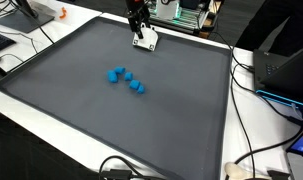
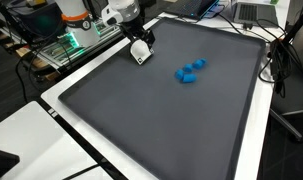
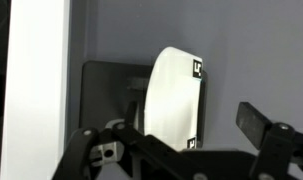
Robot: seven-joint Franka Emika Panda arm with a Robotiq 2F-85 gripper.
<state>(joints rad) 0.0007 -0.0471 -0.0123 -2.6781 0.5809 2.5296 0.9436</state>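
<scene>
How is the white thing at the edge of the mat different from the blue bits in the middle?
The white thing is one piece with black marks; the blue bits are several small plain pieces. The white thing sits by the open end effector; the blue bits lie away from it. Both rest on the dark mat.

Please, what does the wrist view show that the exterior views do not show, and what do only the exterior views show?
Only the wrist view: a dark square lying partly behind the left edge of the white card.
Only the exterior views: the blue blocks in a small cluster near the middle, apart from the jaws, and the robot arm.
Both: the white card on the gray mat near its edge, with the open jaws close above it.
</scene>
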